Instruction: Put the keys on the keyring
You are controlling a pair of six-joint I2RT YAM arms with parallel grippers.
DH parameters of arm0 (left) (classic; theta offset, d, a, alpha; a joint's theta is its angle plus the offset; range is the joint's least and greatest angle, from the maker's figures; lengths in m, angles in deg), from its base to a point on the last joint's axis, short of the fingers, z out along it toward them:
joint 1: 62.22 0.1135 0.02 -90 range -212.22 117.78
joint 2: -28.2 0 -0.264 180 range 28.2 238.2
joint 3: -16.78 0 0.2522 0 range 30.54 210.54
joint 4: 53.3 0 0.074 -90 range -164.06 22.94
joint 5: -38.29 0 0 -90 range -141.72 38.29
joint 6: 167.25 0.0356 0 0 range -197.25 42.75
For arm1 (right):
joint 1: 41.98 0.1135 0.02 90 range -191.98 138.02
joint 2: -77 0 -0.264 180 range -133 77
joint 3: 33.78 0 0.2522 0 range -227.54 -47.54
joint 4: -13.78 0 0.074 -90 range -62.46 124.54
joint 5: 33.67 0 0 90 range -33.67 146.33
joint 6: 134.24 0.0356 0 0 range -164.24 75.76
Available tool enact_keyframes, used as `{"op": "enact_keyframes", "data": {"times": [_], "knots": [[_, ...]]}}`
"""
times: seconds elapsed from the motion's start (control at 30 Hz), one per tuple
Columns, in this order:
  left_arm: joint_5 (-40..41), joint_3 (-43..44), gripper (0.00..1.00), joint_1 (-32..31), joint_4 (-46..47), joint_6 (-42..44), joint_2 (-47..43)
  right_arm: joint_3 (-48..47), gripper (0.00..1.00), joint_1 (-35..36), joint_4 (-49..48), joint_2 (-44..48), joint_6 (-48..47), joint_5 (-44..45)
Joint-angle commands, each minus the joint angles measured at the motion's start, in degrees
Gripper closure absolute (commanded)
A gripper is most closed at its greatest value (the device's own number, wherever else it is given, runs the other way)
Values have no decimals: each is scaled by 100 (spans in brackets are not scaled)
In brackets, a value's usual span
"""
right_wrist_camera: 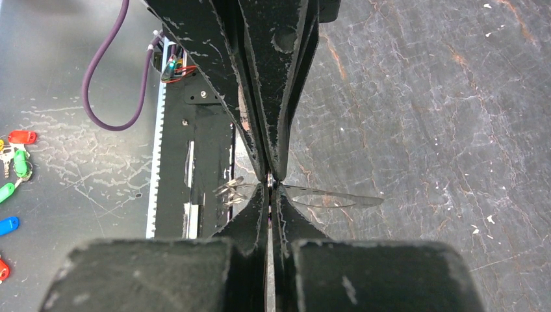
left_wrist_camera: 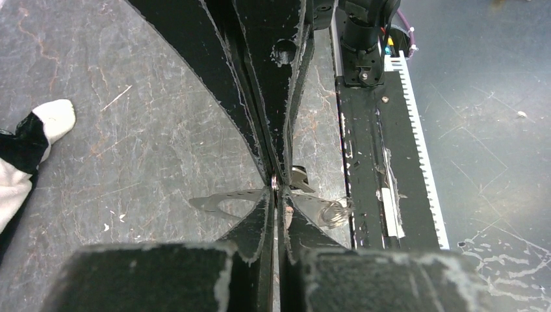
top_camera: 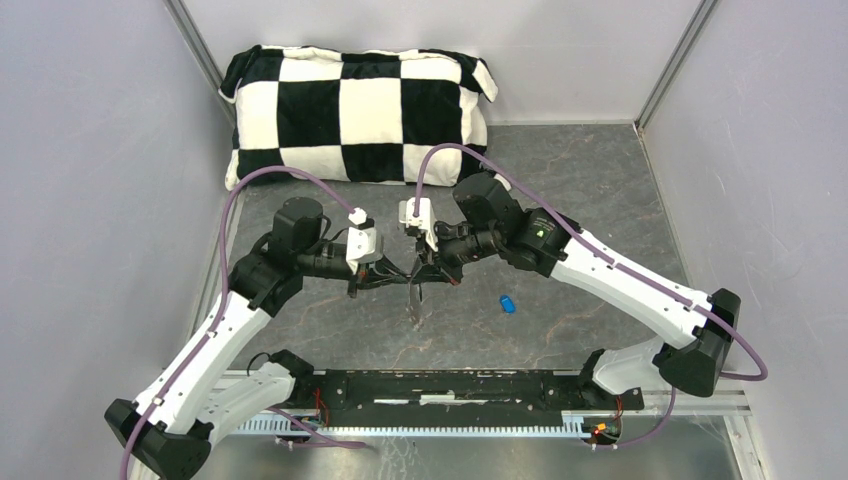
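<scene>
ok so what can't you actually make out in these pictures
- Black-headed key: not identifiable in any view; top view too small, closed fingers cover the pinch in both wrist views.
- Thin silvery wire keyring: middle hidden by the left gripper and right gripper in their wrist views.
- Small bright blue plastic-headed key: blade too small in top view.
- Coloured plastic tags: cut off by right wrist view's left edge.

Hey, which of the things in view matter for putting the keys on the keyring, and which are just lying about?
Job: thin silvery wire keyring, pinched by left pincer and right pincer; small blue-headed key.
Lying about: black-and-white checked pillow; coloured plastic key tags.
</scene>
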Motion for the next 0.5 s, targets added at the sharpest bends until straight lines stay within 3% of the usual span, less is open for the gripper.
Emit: {"op": "enact_keyframes", "data": {"times": [0.0,0.13,0.33,0.47], "knots": [[-103,310,98,-45,-286,406,139,-419,100,44,-255,-13,-5,-146],[-156,381,98,-60,-282,421,202,-411,100,57,-319,-27,36,-208],[-251,329,98,-55,-199,387,116,-98,72,-89,-908,399,393,14],[-133,27,98,-54,970,-735,-138,786,54,-481,-1816,1142,933,177]]}}
